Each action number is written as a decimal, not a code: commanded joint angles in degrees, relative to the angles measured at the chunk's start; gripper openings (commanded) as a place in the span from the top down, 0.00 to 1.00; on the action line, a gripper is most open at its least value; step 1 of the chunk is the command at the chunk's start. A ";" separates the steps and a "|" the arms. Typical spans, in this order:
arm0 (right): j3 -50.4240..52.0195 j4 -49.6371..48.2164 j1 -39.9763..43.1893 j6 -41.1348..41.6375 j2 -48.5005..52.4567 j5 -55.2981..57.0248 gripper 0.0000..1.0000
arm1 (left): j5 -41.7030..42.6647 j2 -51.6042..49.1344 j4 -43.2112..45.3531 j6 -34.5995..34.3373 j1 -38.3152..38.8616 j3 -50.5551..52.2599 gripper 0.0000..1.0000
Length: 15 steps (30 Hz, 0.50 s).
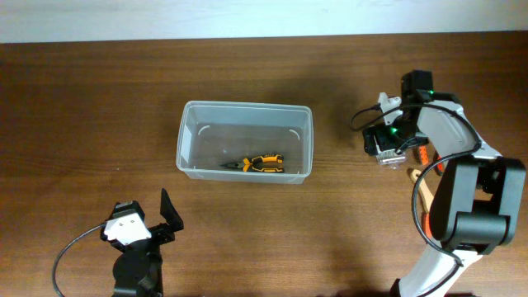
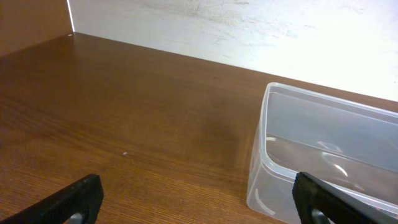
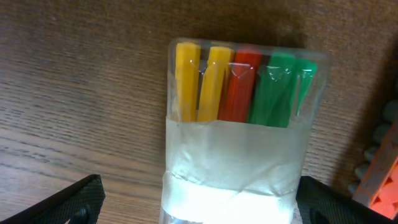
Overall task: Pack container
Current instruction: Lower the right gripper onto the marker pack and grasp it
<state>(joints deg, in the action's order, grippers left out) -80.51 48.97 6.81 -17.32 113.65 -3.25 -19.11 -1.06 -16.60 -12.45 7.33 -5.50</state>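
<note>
The container [image 1: 188, 132], a clear plastic tub, stands mid-table with yellow-and-black pliers [image 1: 263, 163] lying inside it. In the left wrist view the container [image 2: 323, 134] is ahead to the right. My left gripper [image 1: 147, 216] [image 2: 199, 200] is near the table's front edge, short of the tub, open and holding nothing. My right gripper [image 1: 386, 147] [image 3: 202, 200] is to the right of the tub, open. Its fingers straddle a clear case [image 3: 239, 124] of yellow, red and green sticks lying on the table, and a gap shows on the left side.
An orange tool [image 3: 380, 167] lies just right of the clear case. In the overhead view a wooden handle [image 1: 417, 186] and orange parts [image 1: 421, 153] show by the right arm. The table's back edge meets a white wall [image 2: 249, 25].
</note>
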 commanded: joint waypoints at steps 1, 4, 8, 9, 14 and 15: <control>0.44 -0.20 -0.94 1.75 0.76 6.56 0.01 | -0.20 0.37 -0.11 0.50 0.17 0.17 0.01; 0.46 -0.17 -0.74 2.27 1.70 6.95 0.01 | -0.20 0.37 -0.11 0.50 0.17 0.17 0.01; 0.46 -0.33 -0.74 2.25 3.28 6.88 0.01 | -0.20 0.37 -0.11 0.50 0.17 0.17 0.01; 0.46 -0.39 -0.74 2.25 3.89 6.88 0.01 | -0.20 0.37 -0.11 0.50 0.17 0.17 0.01; 0.48 -0.39 -0.76 2.27 5.44 6.49 0.01 | -0.20 0.37 -0.11 0.50 0.17 0.17 0.01; 0.48 -0.42 -0.74 2.27 5.62 6.49 0.01 | -0.20 0.37 -0.11 0.50 0.17 0.17 0.01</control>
<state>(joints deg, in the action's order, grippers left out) -80.47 48.77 5.91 -15.53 117.84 2.15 -19.11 -1.06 -16.60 -12.45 7.33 -5.50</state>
